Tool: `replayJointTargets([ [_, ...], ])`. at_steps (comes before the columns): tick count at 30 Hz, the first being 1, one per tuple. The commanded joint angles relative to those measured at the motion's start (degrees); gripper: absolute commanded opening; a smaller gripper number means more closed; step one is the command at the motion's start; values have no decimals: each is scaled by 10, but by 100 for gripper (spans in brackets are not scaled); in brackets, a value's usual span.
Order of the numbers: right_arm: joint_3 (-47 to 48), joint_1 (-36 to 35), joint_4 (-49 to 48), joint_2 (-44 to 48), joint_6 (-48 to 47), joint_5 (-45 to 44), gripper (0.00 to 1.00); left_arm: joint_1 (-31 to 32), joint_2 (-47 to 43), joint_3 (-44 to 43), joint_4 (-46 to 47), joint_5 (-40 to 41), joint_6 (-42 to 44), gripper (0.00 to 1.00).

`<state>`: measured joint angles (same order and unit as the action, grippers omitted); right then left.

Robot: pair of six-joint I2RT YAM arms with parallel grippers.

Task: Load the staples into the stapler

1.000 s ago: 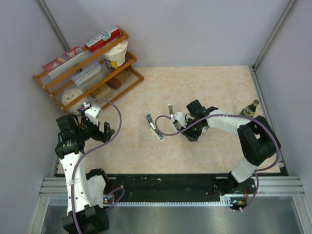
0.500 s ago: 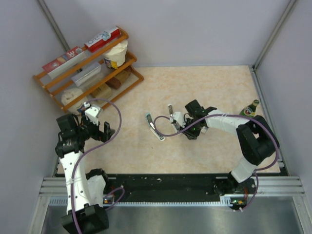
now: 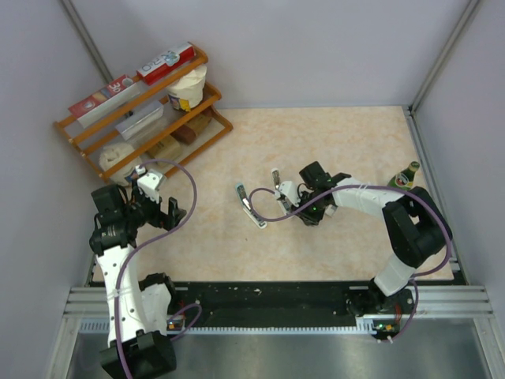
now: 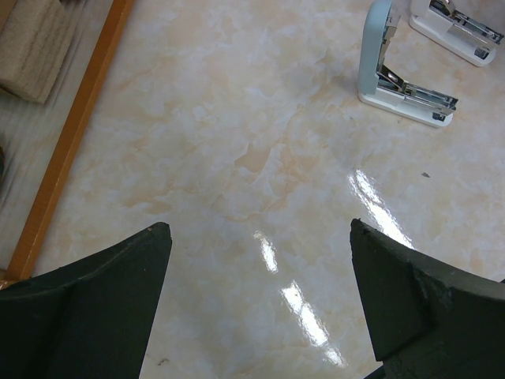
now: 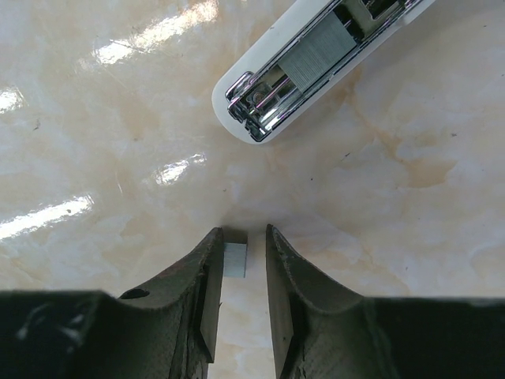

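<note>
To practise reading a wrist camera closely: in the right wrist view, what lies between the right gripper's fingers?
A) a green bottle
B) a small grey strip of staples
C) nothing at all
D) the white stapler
B: the staples lie between the two fingers of the right gripper, while the stapler lies open farther ahead.

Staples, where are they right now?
In the right wrist view, the staples sit between the tips of the right pincer, just below the nose of the open white stapler.
</note>
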<state>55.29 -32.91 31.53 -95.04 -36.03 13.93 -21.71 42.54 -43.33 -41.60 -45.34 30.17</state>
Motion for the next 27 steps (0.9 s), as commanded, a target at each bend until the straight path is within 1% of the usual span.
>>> replayJointTargets([
  [1,-5,-12,20,-15,-6,16,26,-3,3,2,14,-4,8,99],
  [3,-4,-13,23,-15,-6,17,22,-3,3,3,14,-4,9,99],
  [9,-2,-12,27,-15,-5,17,22,-3,3,3,13,-5,9,99],
  [10,-1,-12,27,-15,-4,15,25,-3,3,3,13,-5,9,99],
  [11,0,-12,28,-15,-2,12,30,-3,3,3,12,-5,10,99],
  [12,3,-12,29,-14,2,7,33,-3,3,3,13,-5,9,99],
  [16,7,-11,28,2,13,-5,43,-3,2,2,13,-4,10,99],
  [19,10,-10,28,7,24,-8,43,-3,2,3,13,-4,10,99],
  [27,17,-1,28,2,39,-34,39,-3,5,2,13,-5,10,99],
])
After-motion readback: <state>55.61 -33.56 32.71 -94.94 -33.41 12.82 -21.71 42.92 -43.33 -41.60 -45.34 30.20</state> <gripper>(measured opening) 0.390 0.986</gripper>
